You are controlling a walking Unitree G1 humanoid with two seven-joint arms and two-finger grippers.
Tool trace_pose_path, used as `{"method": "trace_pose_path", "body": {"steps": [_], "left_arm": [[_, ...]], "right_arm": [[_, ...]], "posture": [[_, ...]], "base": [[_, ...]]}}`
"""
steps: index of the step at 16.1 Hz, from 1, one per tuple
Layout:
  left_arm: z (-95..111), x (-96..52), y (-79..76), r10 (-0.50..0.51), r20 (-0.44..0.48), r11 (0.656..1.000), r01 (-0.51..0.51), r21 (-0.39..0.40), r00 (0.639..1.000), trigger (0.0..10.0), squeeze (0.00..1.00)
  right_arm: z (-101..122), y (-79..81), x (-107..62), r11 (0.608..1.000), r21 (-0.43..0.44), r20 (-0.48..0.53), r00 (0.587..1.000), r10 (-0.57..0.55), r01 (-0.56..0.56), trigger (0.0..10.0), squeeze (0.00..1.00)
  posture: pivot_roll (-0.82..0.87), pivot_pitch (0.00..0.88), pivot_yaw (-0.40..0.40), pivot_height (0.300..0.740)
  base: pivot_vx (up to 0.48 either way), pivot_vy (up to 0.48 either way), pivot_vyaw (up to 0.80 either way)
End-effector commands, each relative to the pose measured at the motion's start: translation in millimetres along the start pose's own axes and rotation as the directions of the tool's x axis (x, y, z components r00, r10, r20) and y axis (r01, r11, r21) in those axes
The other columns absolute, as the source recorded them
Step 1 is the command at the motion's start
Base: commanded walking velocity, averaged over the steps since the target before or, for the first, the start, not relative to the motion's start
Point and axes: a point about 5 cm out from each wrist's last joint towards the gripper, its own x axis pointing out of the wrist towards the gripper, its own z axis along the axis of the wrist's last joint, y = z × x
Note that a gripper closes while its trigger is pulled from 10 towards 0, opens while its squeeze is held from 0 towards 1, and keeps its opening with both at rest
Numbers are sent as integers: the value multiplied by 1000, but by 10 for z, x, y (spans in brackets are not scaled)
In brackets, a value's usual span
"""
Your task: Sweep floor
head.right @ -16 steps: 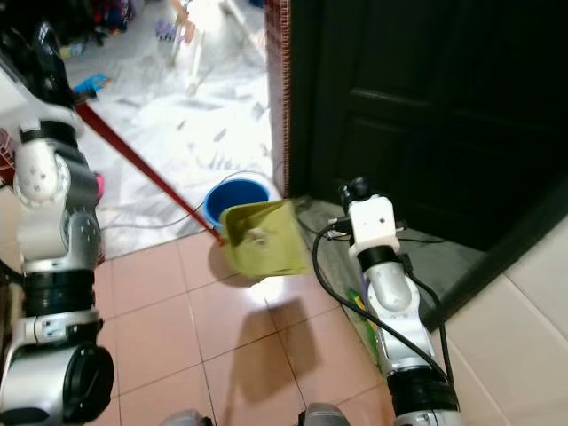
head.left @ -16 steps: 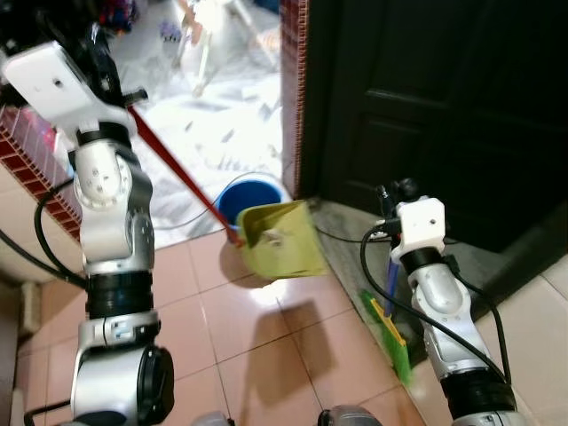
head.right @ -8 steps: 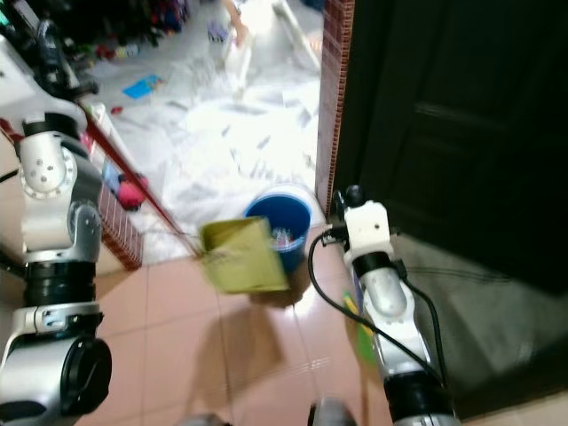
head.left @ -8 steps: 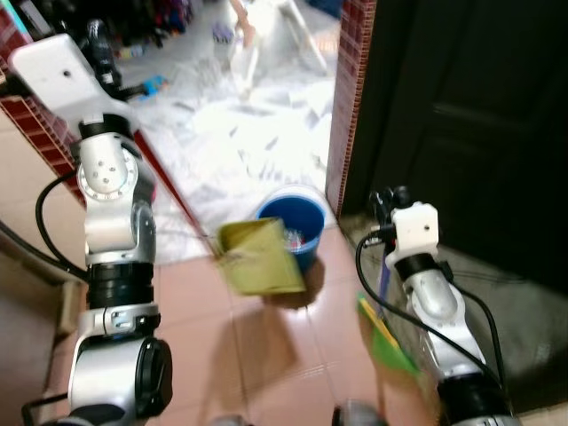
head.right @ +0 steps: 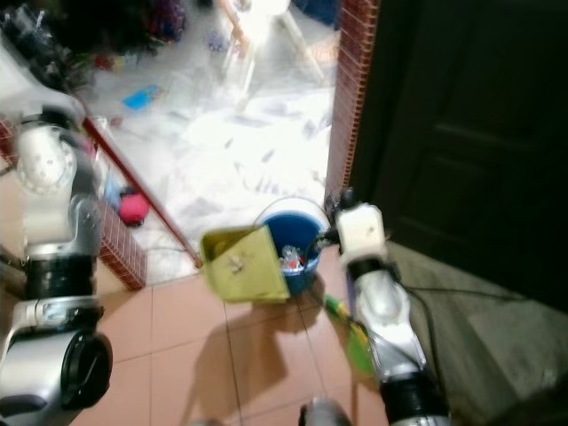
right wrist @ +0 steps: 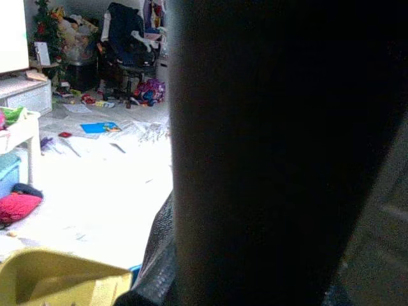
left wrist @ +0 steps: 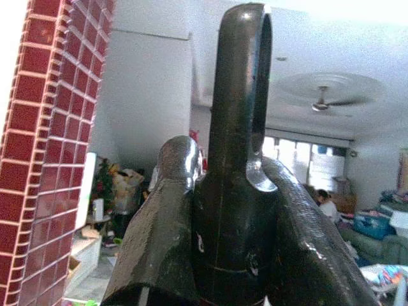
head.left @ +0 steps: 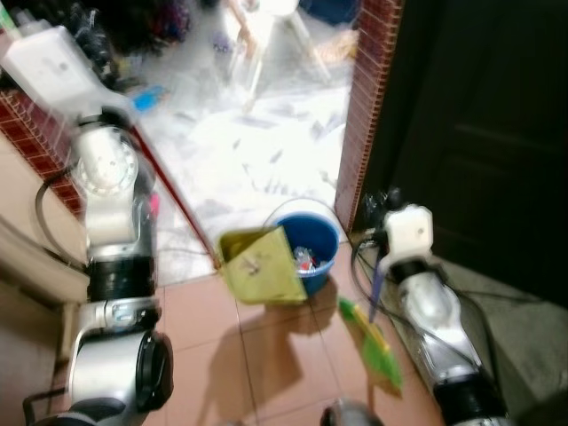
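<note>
A yellow-green dustpan (head.left: 260, 265) on a long red handle (head.left: 174, 197) hangs tilted against the near rim of a blue bucket (head.left: 318, 254) that holds bits of rubbish. My left gripper (left wrist: 239, 210) is raised at the upper left, shut on the handle's black looped end (left wrist: 241, 95). My right gripper (head.left: 379, 209) stands just right of the bucket, shut on a broom. The broom's blue handle (head.left: 376, 286) runs down to green bristles (head.left: 376, 351) above the tiled floor. In the right wrist view the dark handle (right wrist: 274, 153) blocks most of the picture.
A red brick pillar (head.left: 373, 89) and a dark door (head.left: 479, 133) stand to the right. Beyond the bucket is a bright white floor strewn with paper scraps (head.left: 257, 142), and white stool legs (head.left: 266, 44). A low brick wall (head.left: 35, 142) runs on the left. A seated person (left wrist: 328, 205) is far off.
The whole view has shifted as the camera moved toward the bucket. The dustpan now leans at the bucket's rim and the bucket's inside shows. Both grippers keep their hold.
</note>
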Motion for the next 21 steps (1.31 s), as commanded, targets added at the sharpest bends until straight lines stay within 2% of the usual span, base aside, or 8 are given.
{"method": "trace_pose_path", "body": {"steps": [1, 3, 12, 15, 18, 19, 20, 21], "left_arm": [[167, 59, 83, 45, 80, 999, -42, -32, 996, 10000, 0], [163, 62, 74, 48, 78, 998, -45, -32, 996, 10000, 0], [127, 12, 10, 33, 70, 999, -30, -31, 997, 10000, 0], [130, -4, -29, 4, 79, 1000, -2, -15, 997, 10000, 0], [110, -54, -139, -54, 79, 999, 54, -2, 995, 10000, 0], [71, -160, -293, -147, 91, 989, 144, 40, 985, 10000, 0], [2, -292, -429, -219, 69, 976, 218, 20, 973, 10000, 0], [-41, -354, -479, -246, 49, 969, 246, 0, 968, 10000, 0]], "right_arm": [[145, 34, 76, 1000, -18, 67, 998, 14, -13, 10000, 0], [165, 52, 72, 1000, 9, 78, 997, 19, -19, 10000, 0], [171, 69, 52, 999, 7, 74, 997, 31, -32, 10000, 0], [168, 73, 56, 999, 5, 72, 997, 34, -34, 10000, 0], [157, 85, 53, 999, 2, 68, 997, 36, -36, 10000, 0], [160, 89, 60, 999, 3, 69, 997, 34, -34, 10000, 0], [167, 80, 72, 1000, 5, 73, 997, 23, -23, 10000, 0], [168, 76, 76, 1000, 4, 74, 997, 21, -22, 10000, 0]], "posture": [[-81, 0, 68, 740], [-81, 0, 68, 740], [-87, 0, 66, 740], [-85, 0, 64, 740], [-82, 0, 64, 740], [-80, 0, 63, 740], [-79, 0, 64, 740], [-80, 0, 65, 740]], "base": [[480, 0, 0], [480, 0, 0], [475, 0, 0], [0, 0, 0], [0, 0, 0], [0, 0, 0], [0, 0, 0], [0, 0, 0]]}}
